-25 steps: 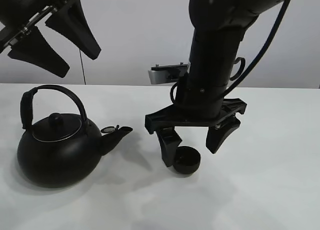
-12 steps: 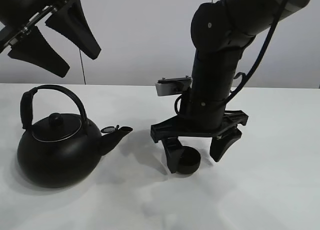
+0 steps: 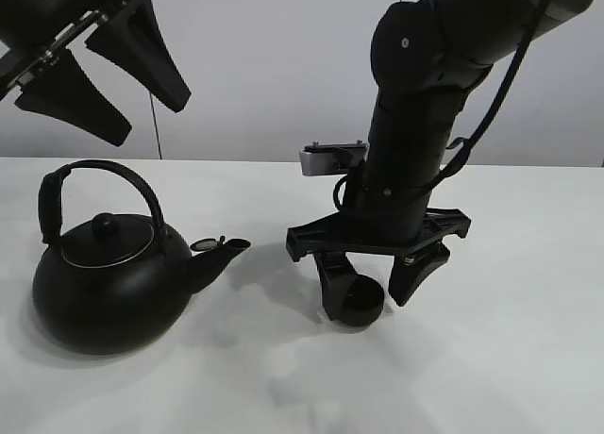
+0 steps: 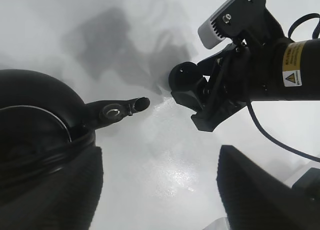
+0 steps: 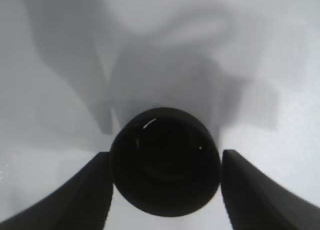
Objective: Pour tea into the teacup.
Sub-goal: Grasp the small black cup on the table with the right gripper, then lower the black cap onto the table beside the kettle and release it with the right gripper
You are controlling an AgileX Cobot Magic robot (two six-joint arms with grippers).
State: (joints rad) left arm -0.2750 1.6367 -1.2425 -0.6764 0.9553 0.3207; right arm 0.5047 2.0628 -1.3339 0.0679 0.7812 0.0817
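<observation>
The kettle [image 3: 104, 283] stands on the desk [image 3: 510, 358] near its left edge, with its spout [image 3: 222, 250] turned to the right, toward the teacup [image 3: 361, 300]. The teacup stands upright on the desk about midway between the left and right edges, apart from the spout. The right gripper [image 3: 368, 304] comes down from above, with one finger on each side of the teacup. The left gripper [image 3: 143, 115] hangs high over the back left corner, above the kettle.
</observation>
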